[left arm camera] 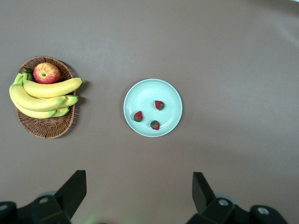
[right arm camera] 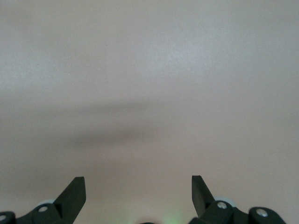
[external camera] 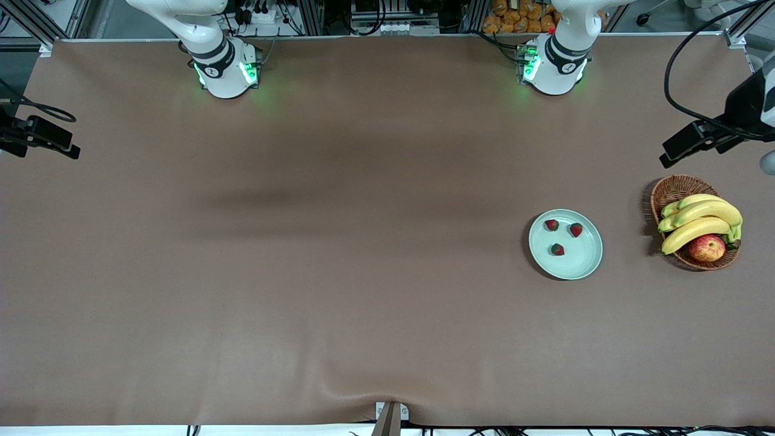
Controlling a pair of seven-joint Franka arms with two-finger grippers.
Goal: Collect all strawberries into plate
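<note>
From my seat, all three strawberries [external camera: 561,235] already lie inside the plate [external camera: 582,264], which sits on the worktop [external camera: 339,272] toward the left arm's end. Taking the plate as my landmark, two berries sit side by side in the part of it farther from the front camera, and the third lies a little nearer, all apart from one another and clear of the rim. The basket [external camera: 671,189] of bananas [external camera: 702,219] with an apple [external camera: 706,247] stands beside the plate, farther toward that same end, not touching it.

The left gripper [left arm camera: 139,186] hangs high over the worktop, looking down on the plate, its fingers [left arm camera: 74,189] spread wide and empty. The plate lies straight out ahead of them, squarely between their lines, so this arm is plainly the nearer one.

The right gripper [right arm camera: 138,186] waits over bare worktop, well apart from the plate, fingers likewise wide apart with nothing between them.

I see no berry outside the plate, so I judge the collecting done; no further grasp seems called for.
</note>
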